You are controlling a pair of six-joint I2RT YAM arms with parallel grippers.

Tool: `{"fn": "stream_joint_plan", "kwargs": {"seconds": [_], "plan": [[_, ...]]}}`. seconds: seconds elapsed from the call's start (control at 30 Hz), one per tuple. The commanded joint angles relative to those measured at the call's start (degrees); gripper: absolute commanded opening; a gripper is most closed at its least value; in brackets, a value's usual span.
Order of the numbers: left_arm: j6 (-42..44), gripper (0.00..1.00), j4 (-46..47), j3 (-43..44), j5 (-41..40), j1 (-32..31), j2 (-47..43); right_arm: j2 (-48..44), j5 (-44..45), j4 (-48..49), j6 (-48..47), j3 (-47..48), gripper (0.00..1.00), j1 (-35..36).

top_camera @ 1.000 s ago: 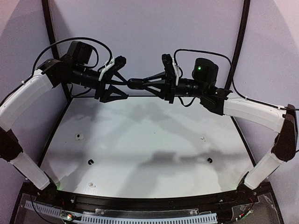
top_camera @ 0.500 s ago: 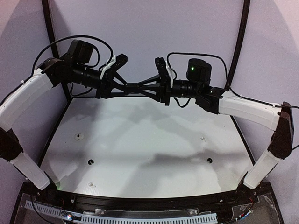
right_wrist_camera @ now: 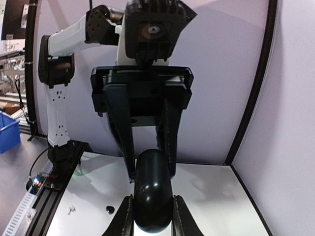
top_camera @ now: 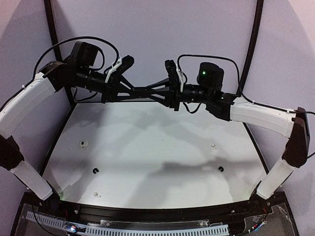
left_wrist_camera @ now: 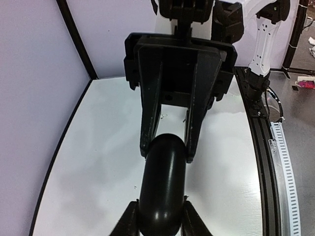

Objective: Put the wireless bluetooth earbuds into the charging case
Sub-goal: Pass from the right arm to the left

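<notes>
Aloft, the left gripper is clenched on one end of the black case, which is held in mid-air toward 12 o'clock above the table. Its other end is clamped by the right gripper. Down on the table, one black earbud is seen at 8 o'clock and a second black earbud at 4 o'clock, both well apart from the case.

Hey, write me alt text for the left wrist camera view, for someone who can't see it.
A black oval charging case is held in mid-air, clamped at its near end by the left gripper and at its far end by the right gripper, which faces the camera. The white table lies below.
</notes>
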Motion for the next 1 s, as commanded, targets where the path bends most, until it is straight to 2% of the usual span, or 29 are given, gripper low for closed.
{"fn": "stream_joint_plan", "kwargs": {"seconds": [0.0,0.07,0.2,0.3,0.5,0.57,0.67,0.83,0.97], "plan": [[-6.74,0.45,7.48,-3.17,-2.06,-0.60,-3.44,-0.42,0.47,11.41,6.45,-3.13,0.00,-0.38],[-8.14,0.52,12.05,-7.53,-1.72,-0.59,-6.00,-0.72,-0.15,15.19,8.81,-4.55,0.00,-0.61],[-11.53,0.53,21.49,-16.74,-0.68,-0.59,-10.61,-1.24,-1.23,19.17,11.32,-5.26,0.00,-0.82],[-15.15,0.59,33.07,-23.53,2.47,-0.60,-13.96,-1.45,-2.60,21.96,13.34,-5.17,0.00,-0.82],[-27.72,0.59,52.30,-31.56,9.37,-0.51,-15.44,-1.44,-3.39,21.48,13.99,-4.16,0.00,-0.81],[-29.54,0.59,56.59,-33.00,10.96,-0.53,-15.31,-1.58,-3.49,20.94,13.77,-3.97,0.00,-0.81],[-32.06,0.56,59.12,-33.67,11.25,-0.55,-15.11,-2.17,-3.34,20.64,13.58,-4.27,0.00,-0.83],[-32.26,0.42,59.20,-33.64,11.02,-0.58,-14.68,-3.12,-2.90,21.71,13.52,-5.01,0.00,-0.81],[-32.31,0.40,58.99,-33.52,11.17,-0.53,-14.32,-2.83,-3.22,22.33,13.88,-4.41,0.00,-0.81]]}}
